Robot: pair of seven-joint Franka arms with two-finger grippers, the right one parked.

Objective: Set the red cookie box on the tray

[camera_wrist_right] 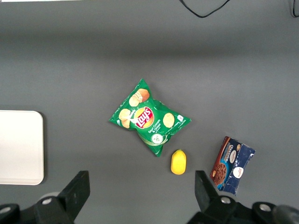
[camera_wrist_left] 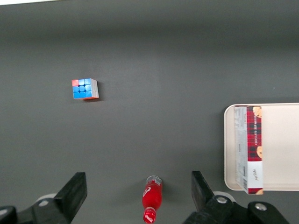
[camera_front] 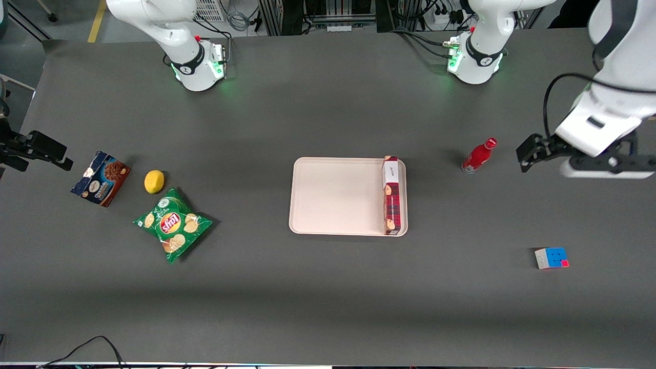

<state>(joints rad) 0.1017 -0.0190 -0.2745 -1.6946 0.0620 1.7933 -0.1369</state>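
- The red cookie box (camera_front: 391,196) stands on its long narrow side inside the tray (camera_front: 335,197), pressed along the rim at the tray's end toward the working arm, its white end farther from the front camera than its plaid end.
- The gripper (camera_wrist_left: 138,196) hangs well apart from the tray, above the table (camera_front: 328,287) toward the working arm's end, with its jaws spread wide and nothing between them.
- Judged from this, the placement looks done; what remains is only for the arm to keep clear.
- The main risk is the box's stance: resting on a thin edge right at the tray's rim, it could tip over the low rim onto the table if the tray were jolted.
- The red bottle (camera_front: 478,155) stands between the tray and the gripper, directly under the open jaws in the wrist view; a low sweep of the arm toward the tray could knock it over and send it rolling against the tray.
- The puzzle cube (camera_front: 551,258), nearer the front camera than the bottle, lies well apart from the tray and poses little hazard.
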